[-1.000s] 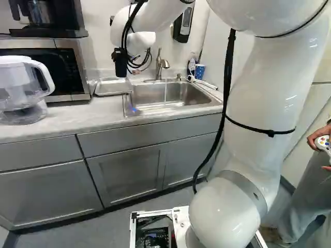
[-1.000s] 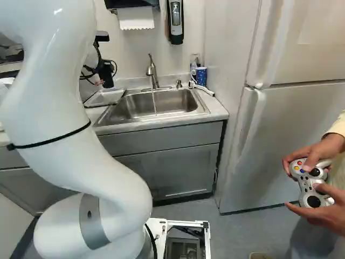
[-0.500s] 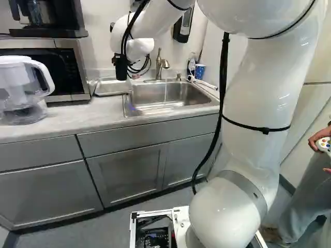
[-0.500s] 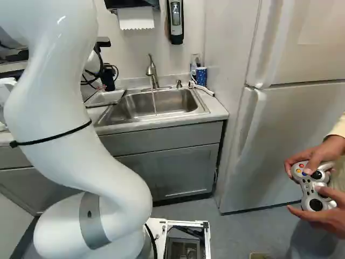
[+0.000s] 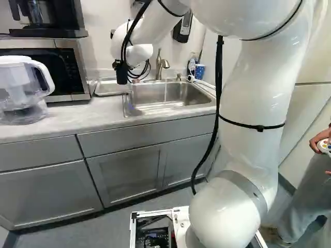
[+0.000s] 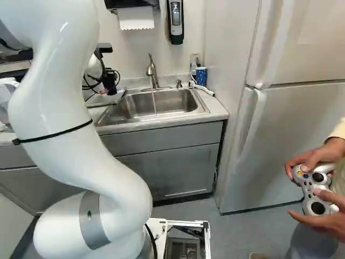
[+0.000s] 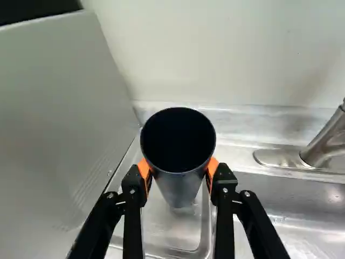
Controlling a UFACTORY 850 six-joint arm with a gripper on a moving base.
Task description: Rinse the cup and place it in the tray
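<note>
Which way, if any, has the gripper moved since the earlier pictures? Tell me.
Yes, down a little: holding the cup, the gripper has sunk toward the tray, judged against the fixed faucet in the left base view.

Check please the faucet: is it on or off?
On. A thin stream of water falls from the faucet into the sink in both base views.

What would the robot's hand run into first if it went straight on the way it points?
Probably the tray. The dark cup gripped in the hand would likely meet it first, base leading. How much gap there is, if any, I can't tell.
</note>
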